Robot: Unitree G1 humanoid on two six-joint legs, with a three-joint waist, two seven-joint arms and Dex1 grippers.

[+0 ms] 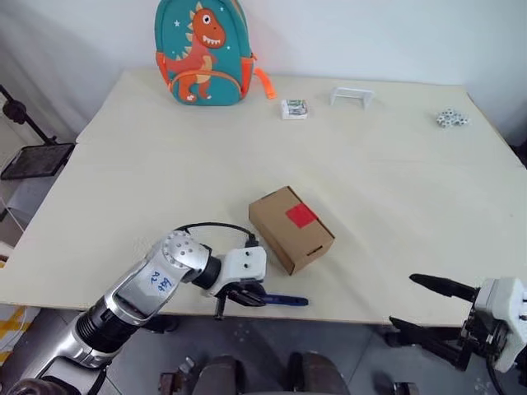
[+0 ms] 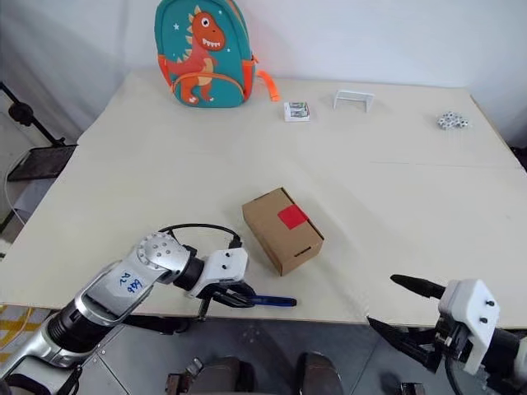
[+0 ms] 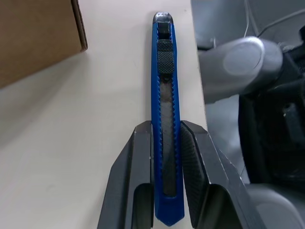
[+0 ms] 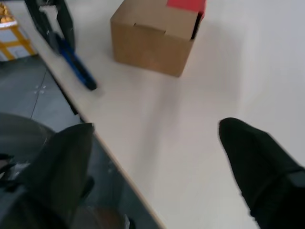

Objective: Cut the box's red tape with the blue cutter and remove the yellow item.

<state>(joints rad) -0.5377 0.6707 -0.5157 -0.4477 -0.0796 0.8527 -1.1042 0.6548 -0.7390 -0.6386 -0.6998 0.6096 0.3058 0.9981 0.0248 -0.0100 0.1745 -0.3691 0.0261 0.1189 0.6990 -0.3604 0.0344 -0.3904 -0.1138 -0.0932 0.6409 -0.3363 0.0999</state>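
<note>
Left gripper point(image 1: 237, 295) clamped on cutter point(image 1: 284, 300), at table's point(image 1: 148, 164) near edge, cutter pointing to 3 o'clock. Box point(image 1: 291, 228) just beyond at 1 o'clock, lid closed, tape point(image 1: 301, 216) on top. Right gripper point(image 1: 428, 306) spread wide, empty, off the near edge at box's 4 o'clock.

Head eyes overlook table point(image 1: 395, 197); wrist views close.

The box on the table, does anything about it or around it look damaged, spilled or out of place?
Nothing stands out. The box sits closed and undamaged, its red tape uncut. The blue cutter lies at the table's near edge, clamped between the left gripper's fingers.
</note>
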